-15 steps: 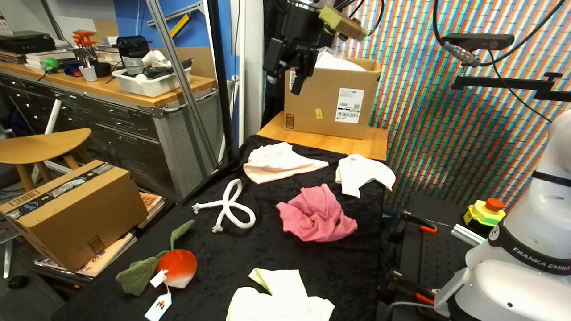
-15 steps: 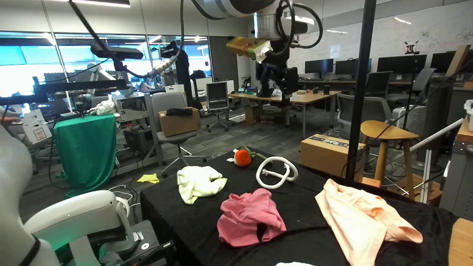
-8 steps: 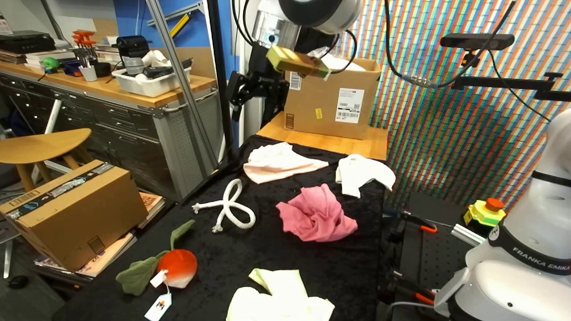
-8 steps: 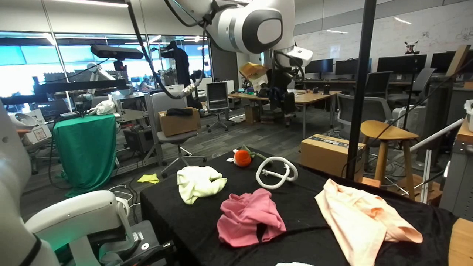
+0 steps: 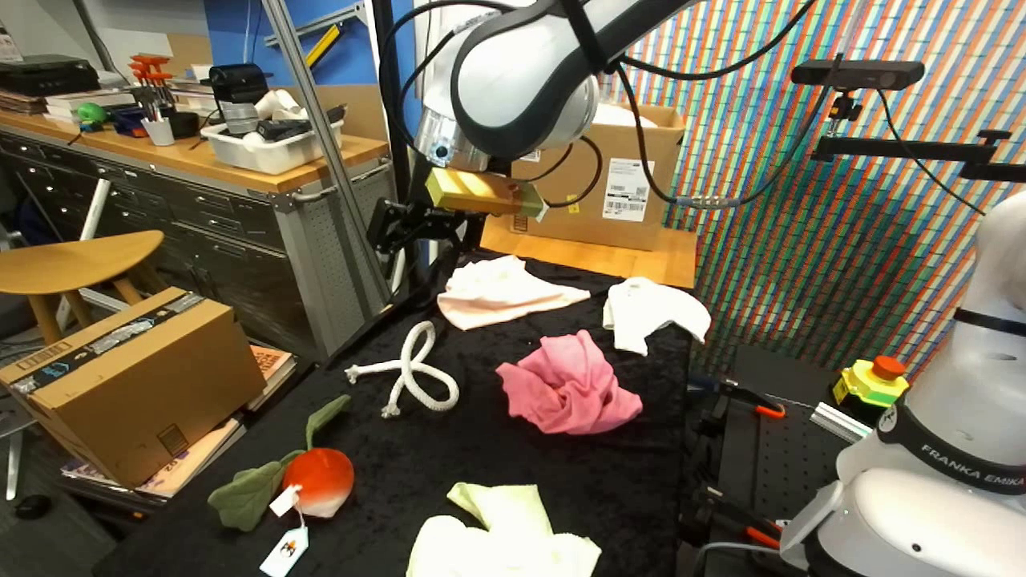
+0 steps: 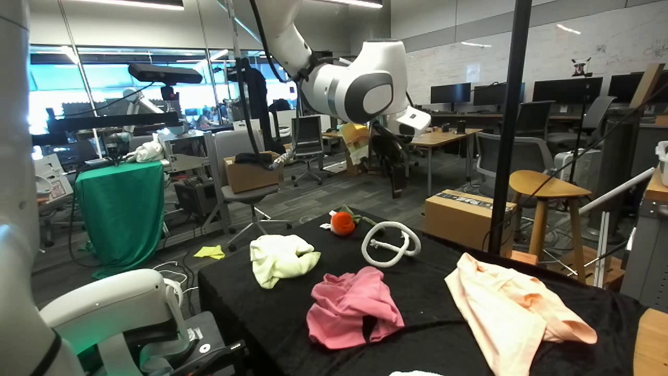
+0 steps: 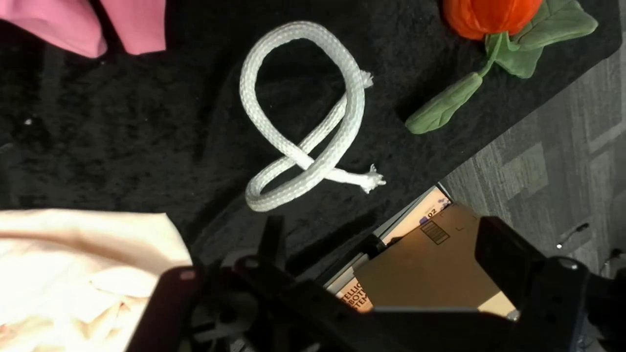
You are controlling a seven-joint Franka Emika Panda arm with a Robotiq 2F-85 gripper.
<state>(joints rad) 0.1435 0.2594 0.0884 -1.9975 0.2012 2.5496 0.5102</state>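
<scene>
The white braided rope (image 7: 320, 168), laid in a crossed loop with two frayed ends, rests on the black velvety table cover (image 7: 146, 127). It is positioned below the black two-finger gripper (image 5: 433, 240) and well apart from it. In the wrist view, the rope lies ahead of the fingertips, its nearest bend left of the middle of the gap; both frayed ends are on the right side of the loop.

The gripper is spread wide. Its black fingers (image 7: 506, 254) stand far apart in the wrist view, and the gap between them looks down on the brown cardboard box (image 7: 425, 264), which sits at a lower level beyond the edge of the cover. Both exterior views show the gripper suspended in the air, out of contact with the rope and the cloths.

Adjacent items, referenced to the gripper in the wrist view: the crumpled pale-peach cloth (image 7: 73, 264) lies to the left, partly hidden by the finger on that side. The bunched pink cloth (image 7: 63, 24) lies farther ahead and to the left. The orange-red plush vegetable (image 7: 491, 17), with green fabric leaves (image 7: 445, 102), lies ahead and to the right.
</scene>
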